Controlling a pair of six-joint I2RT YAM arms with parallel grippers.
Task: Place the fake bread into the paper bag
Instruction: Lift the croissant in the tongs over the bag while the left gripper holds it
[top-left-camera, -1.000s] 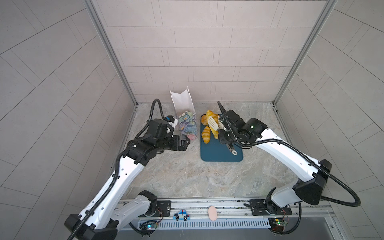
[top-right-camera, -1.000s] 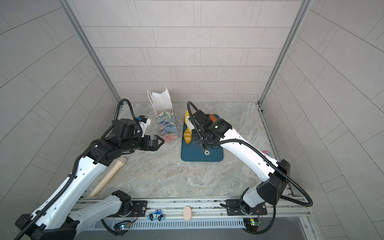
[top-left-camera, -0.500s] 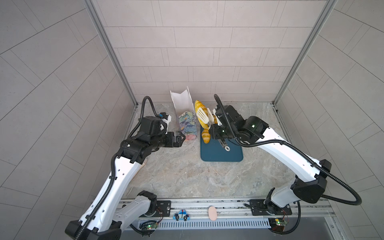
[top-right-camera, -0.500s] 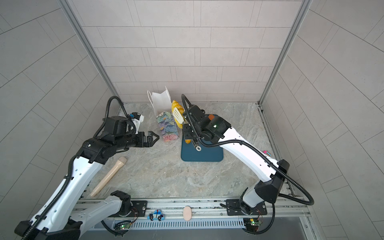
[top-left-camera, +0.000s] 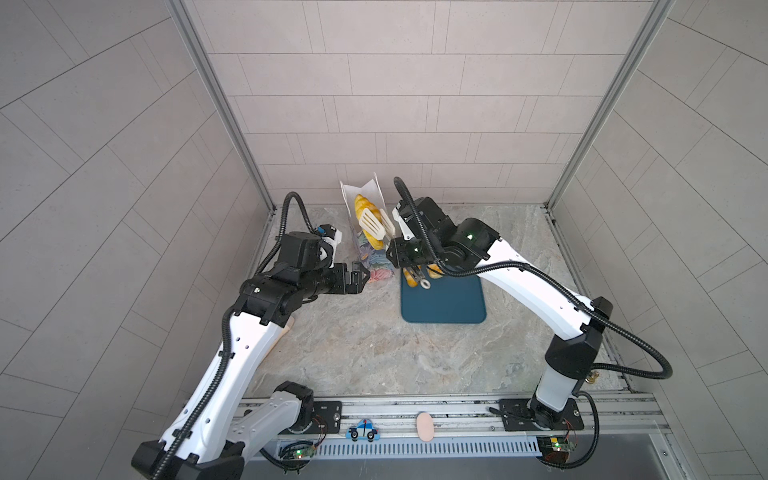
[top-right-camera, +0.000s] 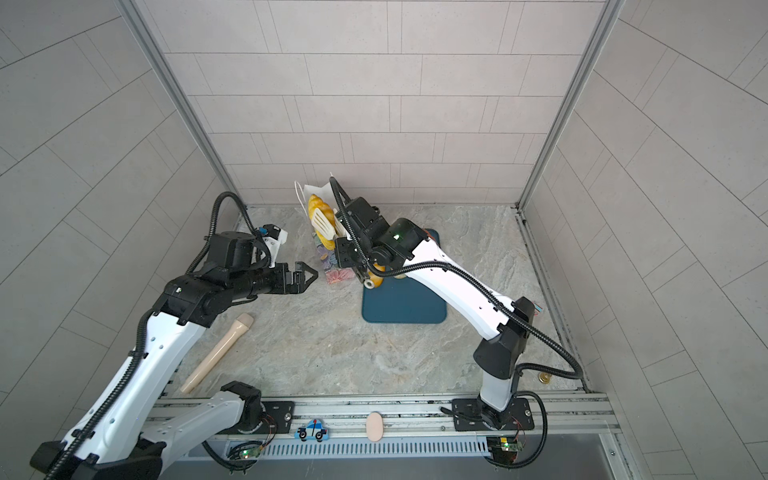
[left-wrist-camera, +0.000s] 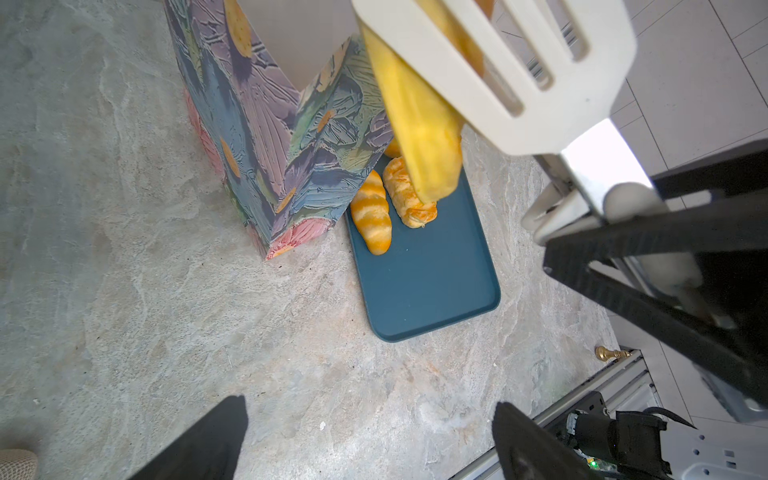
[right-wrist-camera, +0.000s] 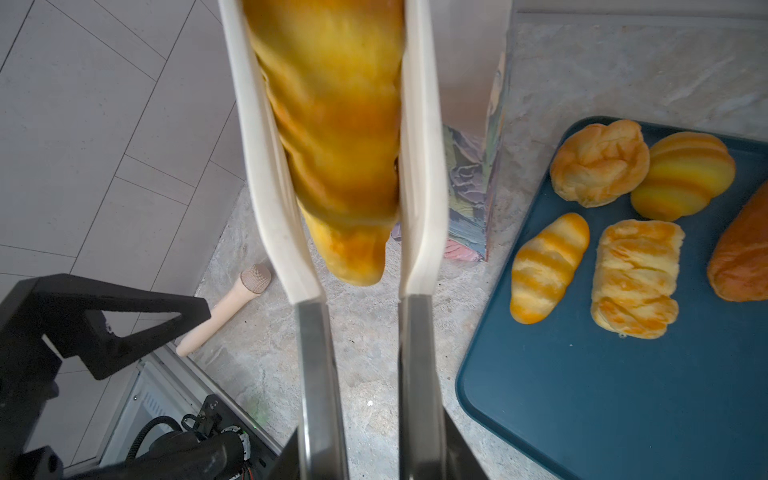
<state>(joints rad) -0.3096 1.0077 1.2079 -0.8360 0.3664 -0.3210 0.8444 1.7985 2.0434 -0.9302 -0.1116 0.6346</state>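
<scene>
table, left: beige toy microphone (top-right-camera: 218, 353) lying flat | left gripper (top-right-camera: 308, 275): fingers spread wide, empty, near floral paper bag (top-left-camera: 374, 266), upright | long yellow loaf (top-left-camera: 363, 205) pinched in white slotted tongs (top-left-camera: 371, 222) over bag's mouth | right gripper (top-left-camera: 401, 249): fingers clamp tong handles | five pastries (right-wrist-camera: 636, 278) on blue tray (top-left-camera: 449, 307) just beside bag

Glossy fake bread (right-wrist-camera: 332, 124); plastic-tipped metal tongs (right-wrist-camera: 266, 166); paper bag (left-wrist-camera: 257, 137).

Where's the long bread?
In both top views the long bread hangs in white tongs in the right gripper, at the paper bag's mouth, left of the blue tray.
</scene>
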